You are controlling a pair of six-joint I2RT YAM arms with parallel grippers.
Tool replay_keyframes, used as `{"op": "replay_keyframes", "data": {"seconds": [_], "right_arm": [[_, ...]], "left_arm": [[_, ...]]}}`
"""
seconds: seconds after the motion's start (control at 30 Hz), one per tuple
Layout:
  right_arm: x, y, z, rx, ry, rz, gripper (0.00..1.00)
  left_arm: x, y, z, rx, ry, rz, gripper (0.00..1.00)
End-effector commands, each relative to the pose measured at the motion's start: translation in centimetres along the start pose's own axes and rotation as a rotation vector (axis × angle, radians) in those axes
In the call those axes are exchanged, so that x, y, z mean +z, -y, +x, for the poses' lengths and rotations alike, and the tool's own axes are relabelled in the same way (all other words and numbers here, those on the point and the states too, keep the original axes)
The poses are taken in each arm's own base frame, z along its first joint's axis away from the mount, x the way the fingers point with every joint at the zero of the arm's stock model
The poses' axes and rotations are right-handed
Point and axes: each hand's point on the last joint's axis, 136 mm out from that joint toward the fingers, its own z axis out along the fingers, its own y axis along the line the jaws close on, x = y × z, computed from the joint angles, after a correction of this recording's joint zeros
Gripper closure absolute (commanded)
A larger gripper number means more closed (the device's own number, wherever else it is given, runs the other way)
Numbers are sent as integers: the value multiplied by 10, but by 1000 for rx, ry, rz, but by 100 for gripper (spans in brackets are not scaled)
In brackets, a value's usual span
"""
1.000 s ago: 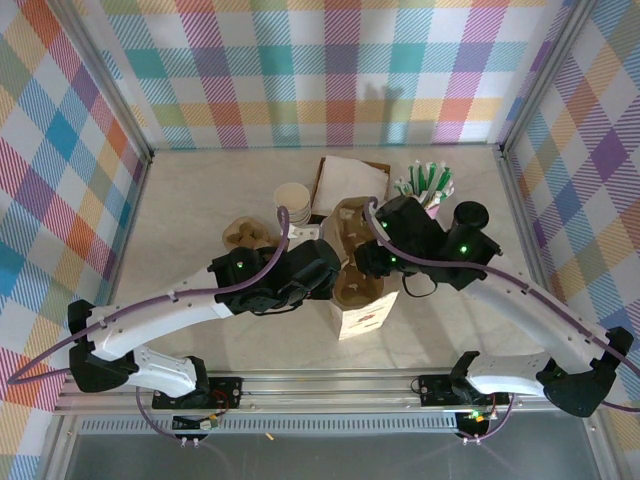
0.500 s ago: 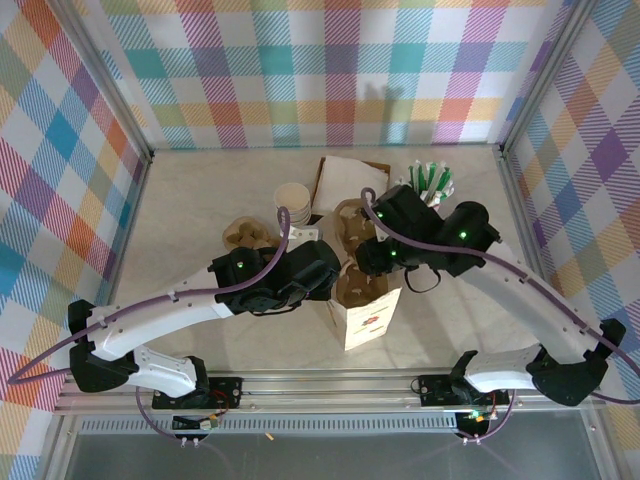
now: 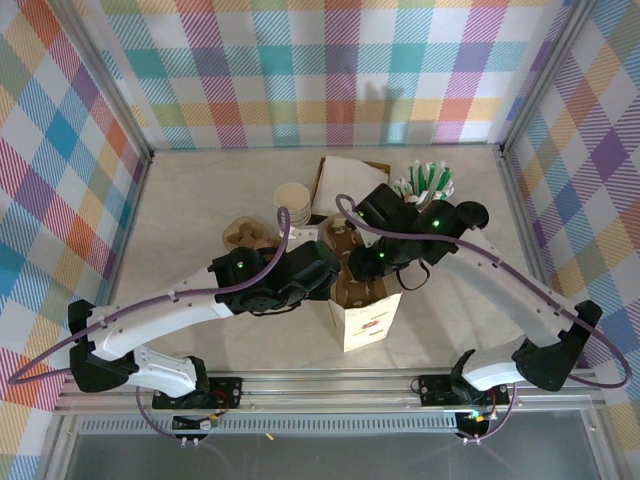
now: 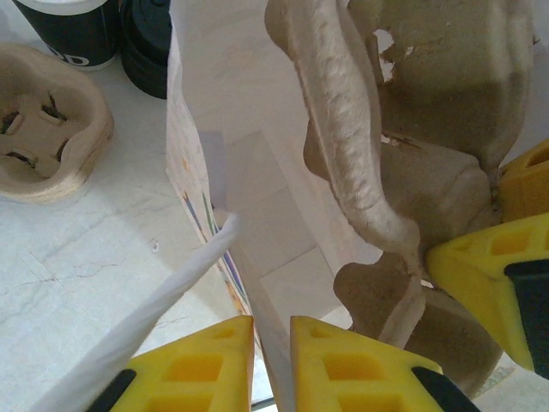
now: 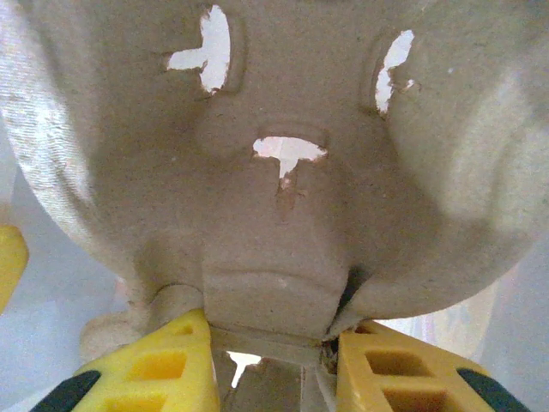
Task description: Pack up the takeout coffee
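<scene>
Currently the right claw (image 5: 270,335) is clamped on the narrow middle of the pulp cup carrier (image 5: 283,172). The left claw (image 4: 268,324) is slightly open around one wall of the white paper bag (image 4: 257,137), which keeps the bag mouth spread.

Change over the last second:
1. The right wrist now sits closer to the left claw than it did, and its forearm is swung inward.
2. The carrier moves with it. It now hangs directly ahead of the left claw, on edge, with its lower cells inside the bag mouth.
3. The left arm holds the same pose, and the bag is turned only slightly on the surface (image 3: 200,210).

Meaning for the task: carrier insertion is in progress and, by judgement, not finished, because the right claw has not let go of the carrier. The packing step for the drink itself is not yet started.

Location of the task item: the takeout coffee (image 4: 144,47) stands on the surface, beyond the left claw and off to its left. It is just beside the stack of cups (image 4: 73,30) and behind a spare carrier (image 4: 51,142). The frame edge crops it, so its black lid is only partly visible and the identification is probable rather than certain. It is outside the bag and well apart from the right claw. Neither claw touches it.
</scene>
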Motion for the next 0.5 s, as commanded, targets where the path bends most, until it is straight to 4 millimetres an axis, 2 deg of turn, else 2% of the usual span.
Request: {"op": "replay_keyframes", "data": {"seconds": [0.0,0.47], "right_arm": [[-4,-5,5,-53,-47,-20,69],[11,1,21,-41,-173,16,69]], "left_arm": [[-3,-1,-2,19,9,-26,82],[1,1,-2,14,-1,-63,85]]}}
